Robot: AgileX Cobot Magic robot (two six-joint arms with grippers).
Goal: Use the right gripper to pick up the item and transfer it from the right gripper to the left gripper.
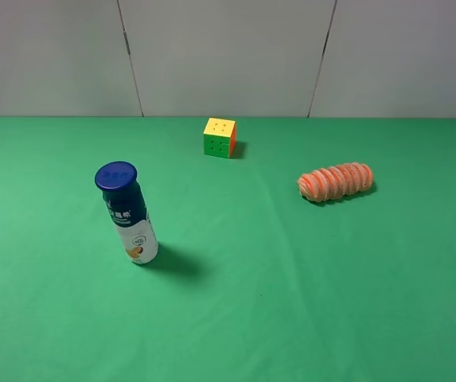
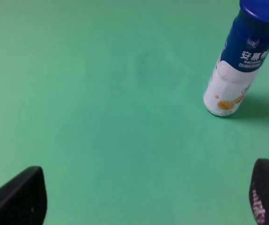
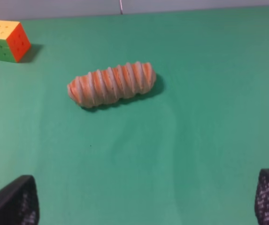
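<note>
The item [image 1: 335,183] lies on its side on the green table [image 1: 291,318], in the right half and a little towards the far edge; it is an orange roll with cream spiral ribs, its long axis running roughly left to right, the right end slightly farther than the left; nothing touches it, and a thin shadow hugs its near side.

The right gripper [image 3: 141,199] shows only in its own wrist view; its two black fingertips [image 3: 14,201] stand wide apart at the edges of that view with only bare green cloth between them, so the jaws are open and hold nothing; the item [image 3: 111,84] lies ahead of them, well apart from both tips.

The left gripper [image 2: 142,194] also shows only in its own wrist view; its jaws are likewise spread wide over bare cloth, gripping nothing.

A puzzle cube [image 1: 220,137] with yellow, green and orange faces sits near the far edge at the middle of the table, to the left of the item and farther back, well apart from it; the right wrist view catches it [image 3: 6,41] beyond the roll.

A white bottle [image 1: 127,213] with a blue cap stands upright in the left half, nearer than the cube, ahead of the left gripper and clear of its tips [image 2: 237,61].

A pale grey panelled wall [image 1: 228,56] rises behind the far edge.
</note>
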